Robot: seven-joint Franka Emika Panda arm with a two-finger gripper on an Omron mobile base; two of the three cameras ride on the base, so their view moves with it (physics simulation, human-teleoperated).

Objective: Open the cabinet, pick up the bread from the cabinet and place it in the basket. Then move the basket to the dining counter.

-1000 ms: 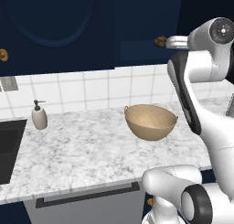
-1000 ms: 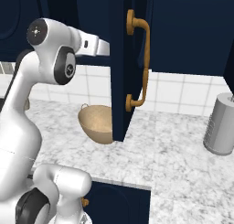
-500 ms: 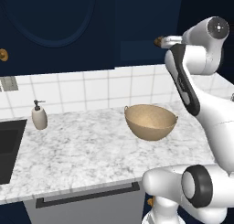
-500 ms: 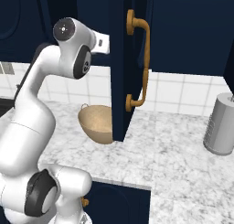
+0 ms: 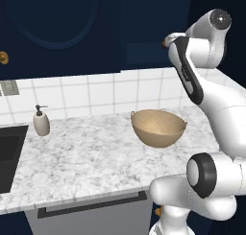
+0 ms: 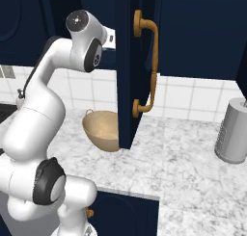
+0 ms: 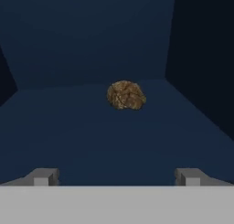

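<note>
The bread [image 7: 126,95], a small dark-brown lumpy roll, lies on the navy shelf inside the cabinet, straight ahead of my gripper [image 7: 116,176]. The gripper is open, its two fingertips wide apart with nothing between them, and still short of the roll. The cabinet door [image 6: 126,71] stands swung open, seen edge-on, with its curved brass handle [image 6: 150,61] facing right. My hand [image 6: 111,38] reaches in behind that door at shelf height. The tan basket [image 5: 158,127] sits below on the marble counter, partly hidden by the door in the right base view [image 6: 100,129].
A soap dispenser [image 5: 41,122] stands by the black sink [image 5: 9,152] at the left. A grey canister [image 6: 234,136] is on the counter at the right. Another navy door with a round brass knob [image 5: 3,57] hangs at far left.
The arm's upper joints have swung toward the open door and the hand has gone further into the cabinet opening. The basket and the door have not moved.
</note>
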